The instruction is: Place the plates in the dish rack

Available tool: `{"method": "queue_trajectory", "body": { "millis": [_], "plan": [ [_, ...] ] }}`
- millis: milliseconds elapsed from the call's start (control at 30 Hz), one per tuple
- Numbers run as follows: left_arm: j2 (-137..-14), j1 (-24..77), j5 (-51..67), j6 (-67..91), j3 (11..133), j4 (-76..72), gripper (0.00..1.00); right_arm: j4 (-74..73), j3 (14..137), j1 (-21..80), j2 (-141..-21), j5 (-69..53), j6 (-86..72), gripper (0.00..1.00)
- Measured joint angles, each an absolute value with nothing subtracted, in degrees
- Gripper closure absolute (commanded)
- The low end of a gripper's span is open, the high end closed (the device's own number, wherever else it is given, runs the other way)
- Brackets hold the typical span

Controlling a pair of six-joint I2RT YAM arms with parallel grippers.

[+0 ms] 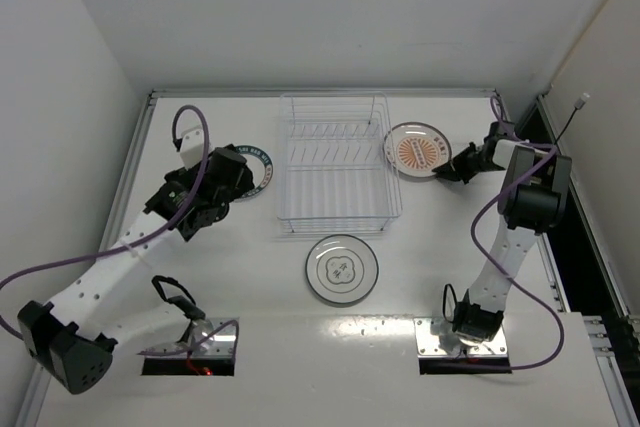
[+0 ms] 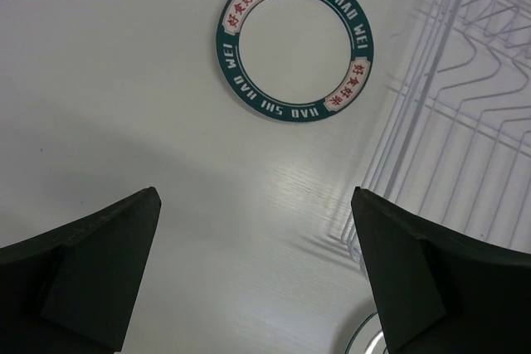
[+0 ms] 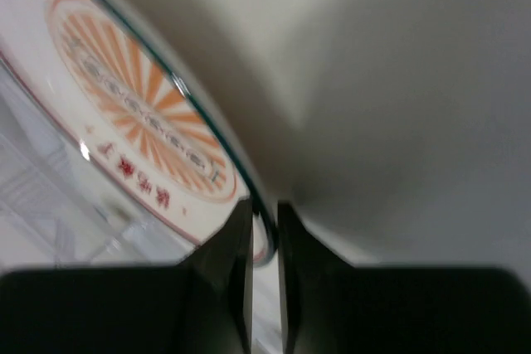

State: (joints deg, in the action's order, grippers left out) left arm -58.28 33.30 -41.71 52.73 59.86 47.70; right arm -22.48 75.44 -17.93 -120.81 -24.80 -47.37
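The white wire dish rack (image 1: 335,162) stands at the table's middle back and holds no plates. The orange-brown plate (image 1: 417,150) is on the table at the rack's right side; my right gripper (image 1: 447,173) is shut on its rim, the rim pinched between the fingers (image 3: 265,230). The white plate with the dark green rim (image 2: 294,46) lies flat left of the rack, half hidden under my left arm in the top view (image 1: 262,169). My left gripper (image 2: 257,271) is open and empty above the table near it. The pale grey ringed plate (image 1: 342,269) lies in front of the rack.
The rack's wires (image 2: 465,113) fill the right side of the left wrist view. Raised walls close the table at the left (image 1: 135,162), back and right. Purple cables loop off both arms.
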Motion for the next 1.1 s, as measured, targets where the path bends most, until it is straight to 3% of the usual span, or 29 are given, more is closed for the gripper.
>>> {"method": "queue_trajectory", "body": {
  "millis": [133, 333, 567, 700, 1100],
  "plan": [
    [-63.9, 29.7, -39.7, 51.0, 61.7, 46.4, 0.0, -19.7, 77.7, -18.1, -124.7, -31.2, -49.1, 1.0],
    [-69.8, 27.7, -36.2, 48.5, 64.5, 44.5, 0.0, -23.0, 80.8, -18.0, -124.6, -28.1, -49.1, 1.0],
    [-70.1, 27.7, -36.0, 47.0, 66.6, 43.0, 0.0, -38.0, 111.5, -14.0, -123.8, -5.6, -44.7, 1.0],
    [-70.5, 27.7, -37.1, 47.0, 65.6, 41.4, 0.0, -42.7, 121.6, -11.7, -121.6, 3.3, -40.3, 1.0],
    [-74.7, 27.7, -44.4, 47.0, 61.5, 35.6, 0.0, -53.9, 120.4, 8.1, -115.9, 16.4, -28.2, 1.0]
  ]
}}
